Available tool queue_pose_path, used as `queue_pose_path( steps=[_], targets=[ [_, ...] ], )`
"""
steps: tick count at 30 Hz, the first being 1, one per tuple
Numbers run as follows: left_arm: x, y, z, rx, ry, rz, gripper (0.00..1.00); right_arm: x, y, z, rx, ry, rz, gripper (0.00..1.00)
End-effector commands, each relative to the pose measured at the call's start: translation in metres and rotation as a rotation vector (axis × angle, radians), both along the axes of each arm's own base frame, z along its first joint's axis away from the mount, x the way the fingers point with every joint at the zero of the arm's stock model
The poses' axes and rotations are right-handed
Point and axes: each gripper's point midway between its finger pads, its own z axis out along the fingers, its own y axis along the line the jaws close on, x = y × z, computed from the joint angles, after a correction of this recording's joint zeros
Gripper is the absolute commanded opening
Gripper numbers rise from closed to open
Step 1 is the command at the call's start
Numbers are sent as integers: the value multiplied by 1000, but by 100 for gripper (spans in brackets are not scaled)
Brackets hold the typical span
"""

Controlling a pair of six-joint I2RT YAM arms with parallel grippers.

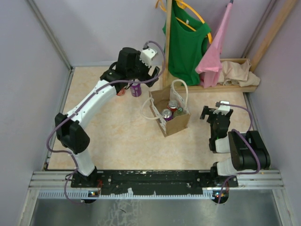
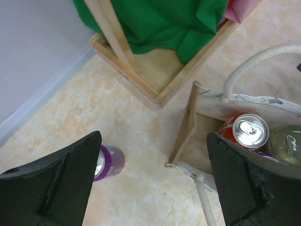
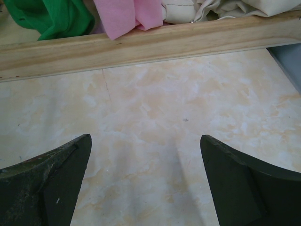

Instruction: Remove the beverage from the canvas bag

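Purple can (image 1: 136, 89) out on the table (image 1: 117, 141), left of the canvas bag (image 1: 170, 113).
I see the left gripper (image 2: 155, 181) by it, jaws wide, empty; right gripper (image 3: 146, 183) likewise wide; red can (image 2: 250, 132) inside the bag.

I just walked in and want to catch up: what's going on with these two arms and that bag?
The left end effector hangs open and empty above the table, between a purple can standing outside and the canvas bag. The bag holds a red can, a second can and a bottle. The right end effector is open too, holding nothing, over the table near the wooden rack base.
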Motion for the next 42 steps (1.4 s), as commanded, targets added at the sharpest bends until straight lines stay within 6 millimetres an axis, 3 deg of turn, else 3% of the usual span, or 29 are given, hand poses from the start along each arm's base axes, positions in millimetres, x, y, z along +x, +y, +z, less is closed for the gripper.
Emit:
queue_pose_path(
  steps=[1,11,17,20,27,42],
  targets=[
    [-11,-28,-10,66,-23,-114,98,8,0,18,9,-66,-3,99],
    [-31,-67,-53,91,49,-270,85,8,0,18,10,-65,-2,99],
    [-39,-82,-79,121,69,-332,91,8,0,18,10,-65,-3,99],
    [-47,-91,-87,116,84,-366,100,8,0,18,9,-65,-3,99],
    [-57,-103,-110,137,104,-400,100,8,0,18,10,-65,-4,99],
    [-52,-115,-143,168,140,-405,100,8,0,18,10,-65,-2,99]
  ],
)
